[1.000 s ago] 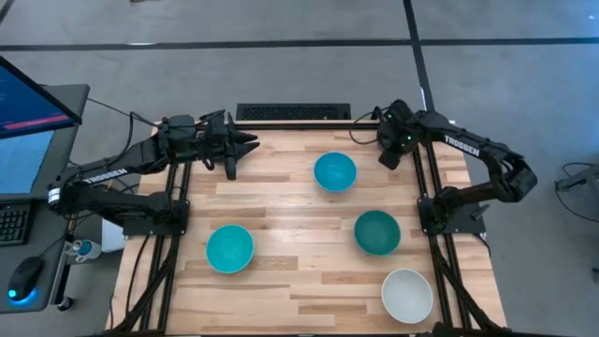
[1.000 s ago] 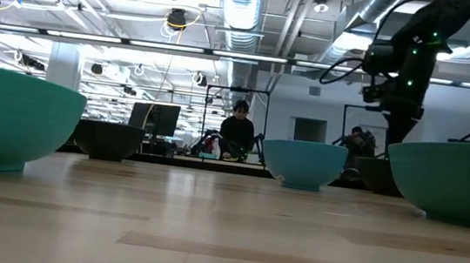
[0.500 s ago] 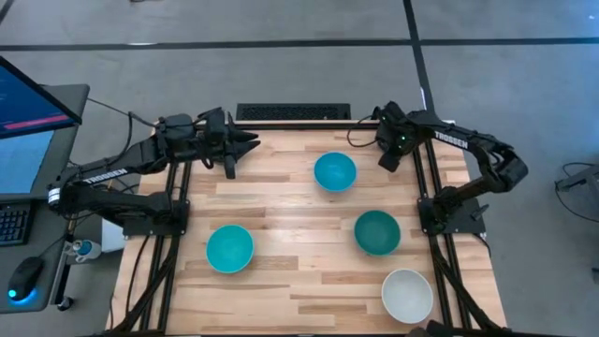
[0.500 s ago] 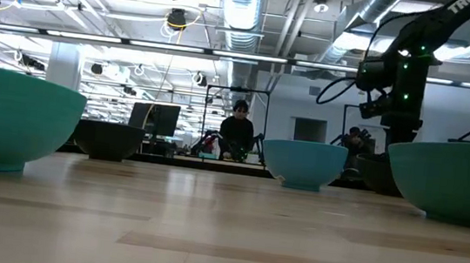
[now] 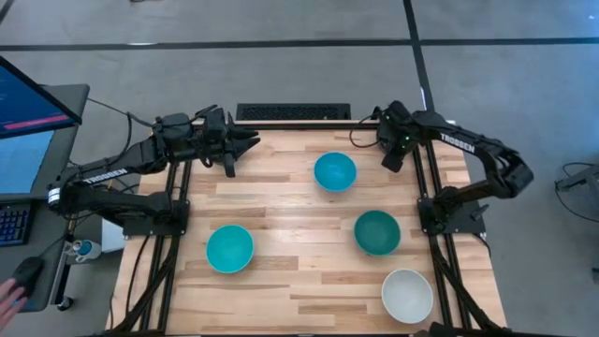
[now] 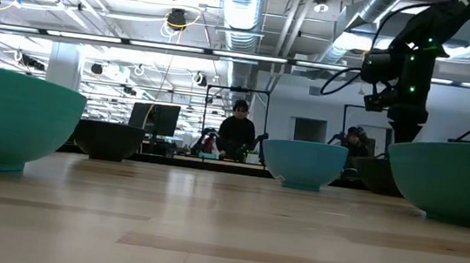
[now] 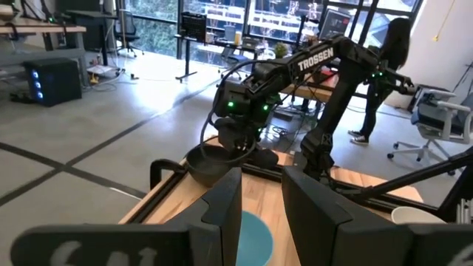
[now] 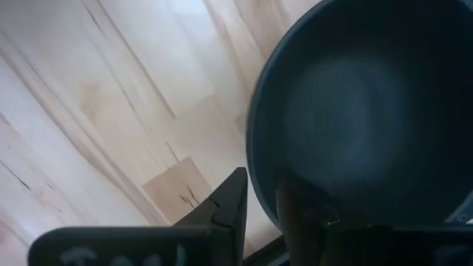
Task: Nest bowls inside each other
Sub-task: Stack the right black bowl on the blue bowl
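Grey concrete floor surrounds my pale wooden plank table [image 5: 281, 281], which fills the middle of the high view. In the low view an open workshop with ceiling ducts stretches behind the table, and a person [image 6: 237, 132] in dark clothes sits far back at centre.

My two dark arms reach in along the table's top edge. My left tool [image 5: 245, 145] hovers at the upper left corner of the table; in the left wrist view its two fingers [image 7: 225, 207] stand a little apart with nothing between them. My right tool [image 5: 394, 154] sits at the upper right corner, and its fingers [image 8: 229, 203] are part open around the rim of a round black bowl [image 8: 369, 118], one inside the rim and one outside. The left wrist view shows that black bowl standing on the table under the right tool.

Five more bowls rest apart on the table, one of them a dark bowl at the back left. A round turquoise bowl [image 5: 230, 248] lies lower left. A round white bowl [image 5: 407, 295] lies at the lower right corner. A round dark teal-green bowl [image 5: 377, 232] lies right of centre, above the white one. A round sky-blue bowl [image 5: 335, 172] lies at upper centre, between my two tools.
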Robot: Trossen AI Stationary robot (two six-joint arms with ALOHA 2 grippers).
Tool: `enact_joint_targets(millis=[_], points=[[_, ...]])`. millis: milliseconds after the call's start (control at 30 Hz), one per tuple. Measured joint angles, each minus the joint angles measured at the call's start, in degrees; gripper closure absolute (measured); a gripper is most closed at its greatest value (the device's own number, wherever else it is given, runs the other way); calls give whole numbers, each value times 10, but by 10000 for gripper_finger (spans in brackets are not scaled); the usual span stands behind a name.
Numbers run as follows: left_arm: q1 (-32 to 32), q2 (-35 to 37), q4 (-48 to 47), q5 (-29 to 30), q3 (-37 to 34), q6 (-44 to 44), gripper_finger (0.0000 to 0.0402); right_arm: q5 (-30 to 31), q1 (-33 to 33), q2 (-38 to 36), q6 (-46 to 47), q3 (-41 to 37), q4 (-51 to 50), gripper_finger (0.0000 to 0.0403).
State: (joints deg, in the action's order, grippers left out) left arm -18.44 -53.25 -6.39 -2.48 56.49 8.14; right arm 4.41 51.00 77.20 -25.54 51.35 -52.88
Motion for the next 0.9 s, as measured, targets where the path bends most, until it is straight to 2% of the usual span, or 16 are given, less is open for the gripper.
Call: enact_joint_targets(millis=[433,533,667,800,900], points=[[0,0,-1,0,0,-3,313,0,-20,88,27,0,54,312],[0,0,-1,0,0,-4,313,9,-22,103,27,0,73,330],[0,0,-1,0,0,-4,313,49,-33,112,5,0,71,387],[0,0,-2,0,0,-9,313,48,-63,106,22,0,66,389],[0,0,-2,0,0,-9,313,44,-111,78,31,0,64,392]])
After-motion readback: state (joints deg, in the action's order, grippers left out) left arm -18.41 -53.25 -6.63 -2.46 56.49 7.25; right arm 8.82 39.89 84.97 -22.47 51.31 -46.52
